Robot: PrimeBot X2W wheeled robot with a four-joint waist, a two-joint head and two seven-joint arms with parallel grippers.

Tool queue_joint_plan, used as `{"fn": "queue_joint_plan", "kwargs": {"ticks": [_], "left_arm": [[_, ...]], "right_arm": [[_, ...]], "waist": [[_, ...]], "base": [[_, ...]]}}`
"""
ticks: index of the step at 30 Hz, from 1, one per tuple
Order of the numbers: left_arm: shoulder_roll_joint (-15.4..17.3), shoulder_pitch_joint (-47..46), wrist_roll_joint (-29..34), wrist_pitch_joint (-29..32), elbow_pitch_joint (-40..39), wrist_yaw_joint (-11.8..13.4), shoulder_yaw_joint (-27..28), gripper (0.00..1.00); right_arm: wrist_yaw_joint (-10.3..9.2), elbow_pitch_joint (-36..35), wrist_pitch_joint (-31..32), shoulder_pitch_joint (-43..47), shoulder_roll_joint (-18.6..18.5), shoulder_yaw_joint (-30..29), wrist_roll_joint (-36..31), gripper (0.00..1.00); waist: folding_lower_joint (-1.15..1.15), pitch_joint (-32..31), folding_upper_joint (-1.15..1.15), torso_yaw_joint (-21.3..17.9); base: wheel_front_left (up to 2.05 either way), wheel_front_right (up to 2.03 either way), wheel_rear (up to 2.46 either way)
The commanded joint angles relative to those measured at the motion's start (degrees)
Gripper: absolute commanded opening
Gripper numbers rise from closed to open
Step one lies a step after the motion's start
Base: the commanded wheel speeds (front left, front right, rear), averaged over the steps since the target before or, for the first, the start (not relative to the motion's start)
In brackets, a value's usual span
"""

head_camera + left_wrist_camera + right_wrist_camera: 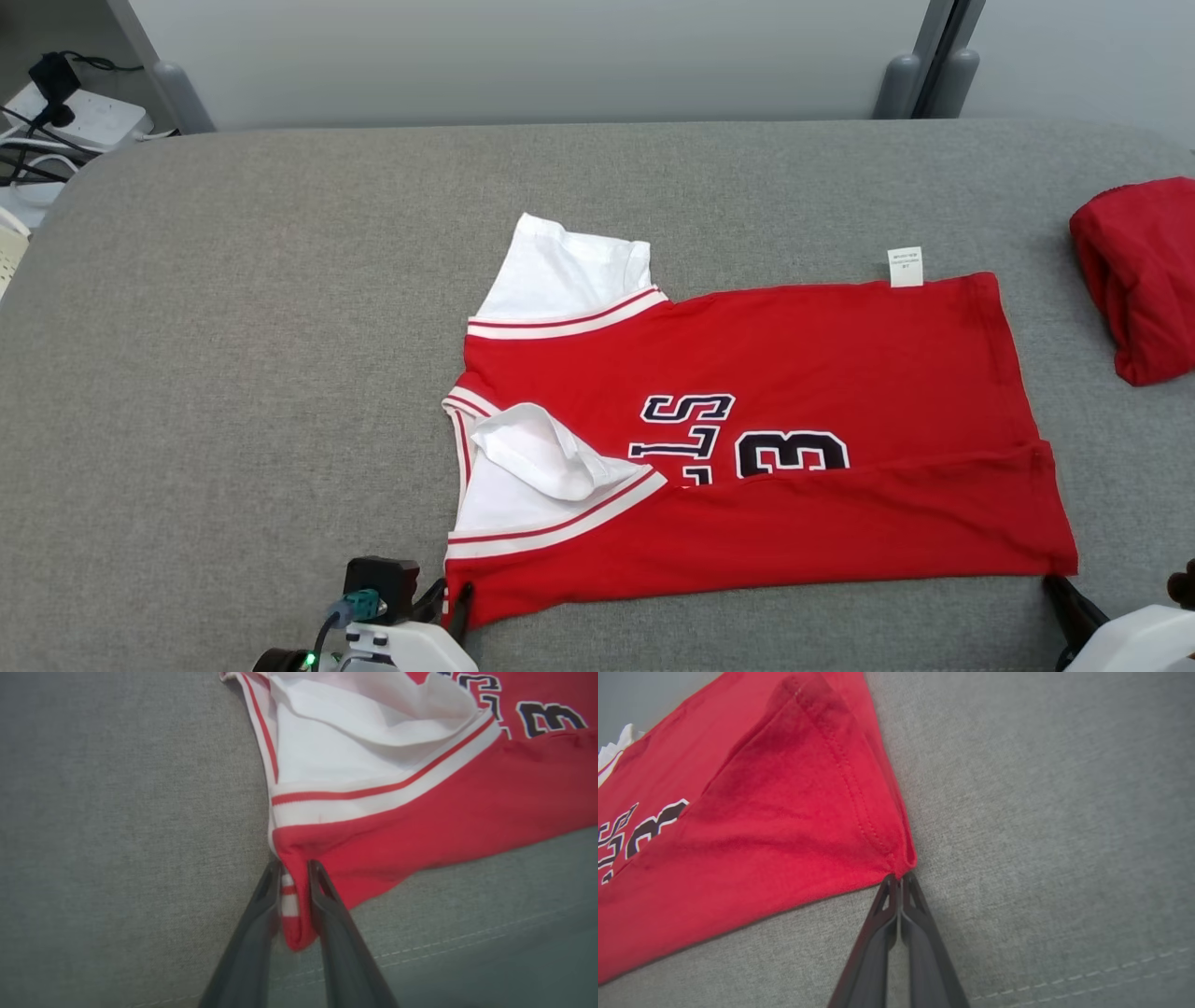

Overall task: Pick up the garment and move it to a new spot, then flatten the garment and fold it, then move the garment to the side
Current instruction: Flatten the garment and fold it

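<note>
Dark fingers of the left pincer (294, 872) are clenched on a bunched tab of red and white cloth, the near left corner of the garment (794, 373). On the near right, the right pincer (899, 879) is clenched tight with its tips at the stitched hem corner, and it appears to nip that corner.

Outward from both grips, the garment lies in the middle of the grey bench (280, 327), neck to the left and hem to the right. Its near long side is turned over onto the numerals. A crumpled near sleeve (537, 457) sits on top of the body, while the far sleeve (569, 266) juts past the far edge, well away from a small label (905, 267) near the hem. A second red cloth (1139, 280) lies well apart at the far right.

The step in hand looks like a lengthwise fold. To do it well, both corners should rise together and level, with the span between them kept taut so the near edge cannot sag. They should then travel toward the far edge and come down square on it. The left grip holds a thick wad and may slip, and the right holds very little cloth, so a slow, even lift seems wise. Lifting too high risks dragging the whole garment. The loose near sleeve will probably need tucking flat.
</note>
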Motion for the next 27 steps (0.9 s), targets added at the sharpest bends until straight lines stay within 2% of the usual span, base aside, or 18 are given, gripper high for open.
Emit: {"fn": "queue_joint_plan", "kwargs": {"ticks": [1, 2, 3, 6, 14, 18, 22, 23, 24, 25, 26, 27], "left_arm": [[0.69, -1.60, 0.01, -0.38, -0.04, 0.83, 2.12, 0.46], [0.28, -1.70, -0.22, -0.46, 0.78, 0.83, 2.16, 0.71], [-0.08, -1.80, -0.40, -0.58, 1.62, 0.73, 2.14, 1.00], [-0.85, -1.97, -0.61, -1.24, 3.91, 0.64, 2.10, 1.00], [-0.25, -0.61, -0.59, -9.44, 4.31, 4.95, 6.92, 1.00], [-0.23, -0.81, -0.18, -15.20, 1.36, 5.80, 9.37, 1.00], [-0.65, -1.18, 0.99, -18.87, -2.03, 6.13, 12.04, 1.00], [-0.83, -1.22, 1.51, -19.25, -2.76, 6.11, 12.65, 0.86], [-1.16, -1.24, 1.92, -19.47, -3.32, 6.10, 13.24, 0.83], [-1.58, -1.35, 2.32, -19.62, -3.76, 6.05, 13.81, 0.86], [-2.03, -1.52, 2.74, -19.70, -4.00, 6.00, 14.26, 1.00], [-2.53, -1.81, 3.08, -19.75, -4.11, 5.71, 14.54, 1.00]], "right_arm": [[-0.01, -0.29, 0.03, 0.52, -0.81, 0.35, -0.90, 0.37], [-0.01, -0.22, -0.03, 0.36, -0.44, 0.14, -1.33, 0.87], [-0.01, -0.11, -0.06, 0.26, -0.15, -0.01, -1.82, 1.00], [-0.01, 0.62, -0.66, 0.05, 0.28, -1.01, -3.60, 1.00], [-0.01, 2.53, -9.05, -1.44, -0.17, -7.32, -13.74, 1.00], [-0.01, -1.00, -11.90, -2.00, -0.12, -7.52, -20.89, 1.00], [-0.01, -6.68, -13.10, -1.89, 1.47, -8.82, -27.23, 1.00], [-0.01, -8.24, -13.21, -1.88, 2.20, -9.04, -28.14, 1.00], [-0.01, -9.59, -13.27, -1.84, 2.95, -9.13, -28.69, 1.00], [-0.01, -10.60, -13.31, -1.83, 3.57, -9.23, -29.15, 1.00], [-0.01, -11.29, -13.33, -1.90, 4.04, -9.30, -29.62, 1.00], [-0.01, -11.66, -13.35, -2.09, 4.44, -9.45, -30.03, 1.00]], "waist": [[0.00, -0.60, 0.00, -0.01], [0.00, -0.94, 0.00, -0.11], [0.00, -1.26, 0.00, -0.22], [0.00, -2.29, 0.00, -0.47], [0.00, -4.99, 0.00, -0.87], [0.00, -5.54, 0.00, -0.75], [0.00, -5.24, 0.00, -0.89], [0.00, -4.96, 0.00, -1.03], [0.00, -4.63, 0.00, -1.17], [0.00, -4.36, 0.00, -1.26], [0.00, -4.07, 0.00, -1.35], [0.00, -3.76, 0.00, -1.43]], "base": [[0.00, 0.00, 0.00], [0.00, 0.00, 0.00], [0.00, 0.00, 0.00], [0.00, 0.00, 0.00], [0.00, 0.00, 0.00], [0.00, 0.00, 0.00], [0.00, 0.00, 0.00], [0.00, 0.00, 0.00], [0.00, 0.00, 0.00], [0.00, 0.00, 0.00], [0.00, 0.00, 0.00], [0.00, 0.00, 0.00]]}}
